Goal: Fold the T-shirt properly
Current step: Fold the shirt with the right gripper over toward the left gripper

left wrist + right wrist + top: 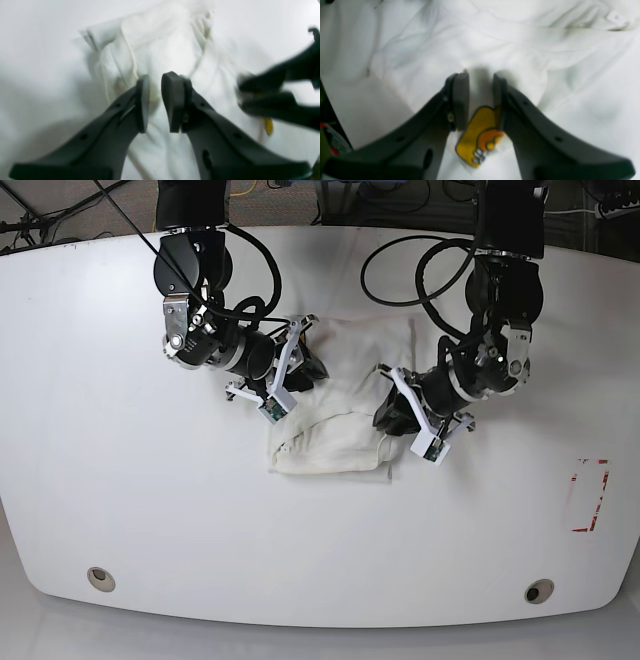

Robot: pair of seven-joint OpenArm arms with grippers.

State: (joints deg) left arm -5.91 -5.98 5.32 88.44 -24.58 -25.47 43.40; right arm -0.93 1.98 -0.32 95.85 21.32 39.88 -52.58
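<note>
The T-shirt [345, 395] is seen bunched into a compact, uneven bundle near the middle of the white desk [120, 510], with a rolled edge along its near side. Both arms are positioned over it, 1 at each side.

Left claw [155, 103]: jaws parted by a narrow gap, cloth visible through the gap; cloth appears pinched between the pads. It is judged closed on the shirt, holding it.

Right claw [480, 100]: jaws likewise parted, straddling the yellow-orange patch [480, 136]. Contact with the fabric is confirmed; a grip is evident, so it is recorded as holding.

Risks noted:
- Several layers are stacked under each claw. With the claws shut here, 2 or more layers may be taken together, and the bundle would be dragged rather than unfolded.
- The 2 claws are near each other in the left wrist view; collision is possible if both are driven inward.
- A shallow pinch on wrinkled cotton may slip when lifted.
- Unequal lifting would leave the fold skewed.
</note>
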